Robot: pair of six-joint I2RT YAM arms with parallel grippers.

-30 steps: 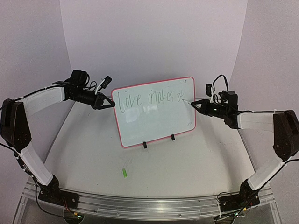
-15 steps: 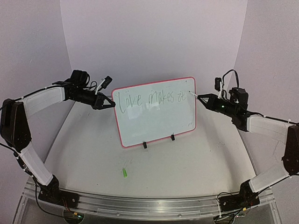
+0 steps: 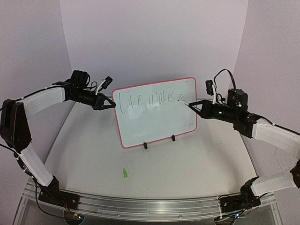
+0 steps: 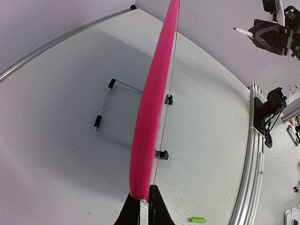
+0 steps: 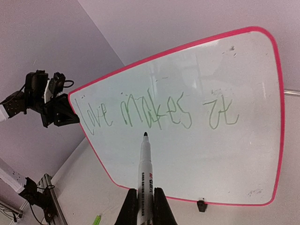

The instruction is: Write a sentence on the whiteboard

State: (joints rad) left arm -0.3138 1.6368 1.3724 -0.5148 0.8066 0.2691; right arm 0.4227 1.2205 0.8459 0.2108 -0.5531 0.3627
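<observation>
**ITEM: board (image 3: 157,112), propped, part-written**

**Location.** Stands at the table's centre, leaning back toward 12 o'clock on a wire stand (image 4: 105,119) with two black feet (image 3: 145,146) at its lower edge.

**Marking.** The sentence (image 5: 159,112) runs along the upper half in thin green ink and reads "Love makes it". The lower half is bare.

**Holds.**
- The left gripper (image 4: 144,201) is clenched on the pink rim at the board's 9 o'clock edge, near the upper corner.
- The right gripper (image 5: 140,206) comes in from 3 o'clock, clamped on a marker (image 5: 145,168). The nib points at the face near "it". Whether it touches cannot be told.

**Loose part.** A green cap (image 3: 125,173) lies on the table at 7 o'clock from the board, well apart from it.

**Handling (judged).**
- The panel looks thin, light and stiff, with a glossy, slick face.
- Resting only on a wire prop, it would likely slide or tip back under pen pressure, so it needs bracing while it is written on.
- Take it by the rim, pinching front and back at a side edge.
- Keep off the face: fresh ink would smear.
- Press lightly, so that the nib drags rather than pushes.
</observation>
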